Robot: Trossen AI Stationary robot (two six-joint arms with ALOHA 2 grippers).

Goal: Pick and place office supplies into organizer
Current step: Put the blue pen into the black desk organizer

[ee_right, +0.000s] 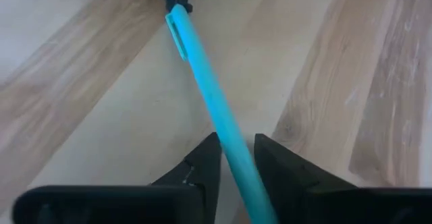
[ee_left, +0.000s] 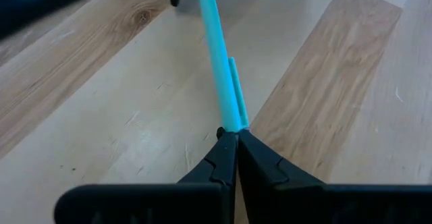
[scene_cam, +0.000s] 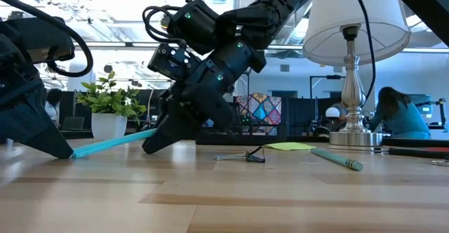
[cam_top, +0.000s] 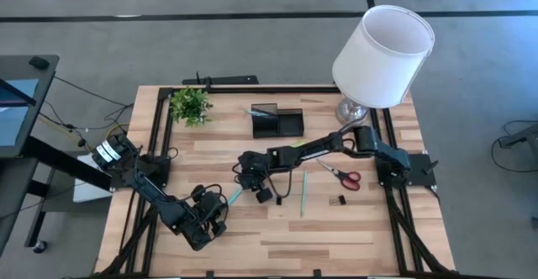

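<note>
White-shaded lamp [cam_top: 382,54] stands at the table's [cam_top: 361,237] far right corner; potted plant [cam_top: 191,105] far left of the organizer [cam_top: 277,121]. Red-handled scissors [cam_top: 340,175], green pen [cam_top: 303,194] and a black clip [cam_top: 339,201] lie right of the teal pen [cam_top: 234,195], clear of it. The teal pen spans both grippers, in front of the organizer. Left gripper [ee_left: 231,133] is clamped on one end. Right gripper [ee_right: 236,147] straddles the other, fingers [ee_right: 206,158] parted slightly beside the barrel.
</note>
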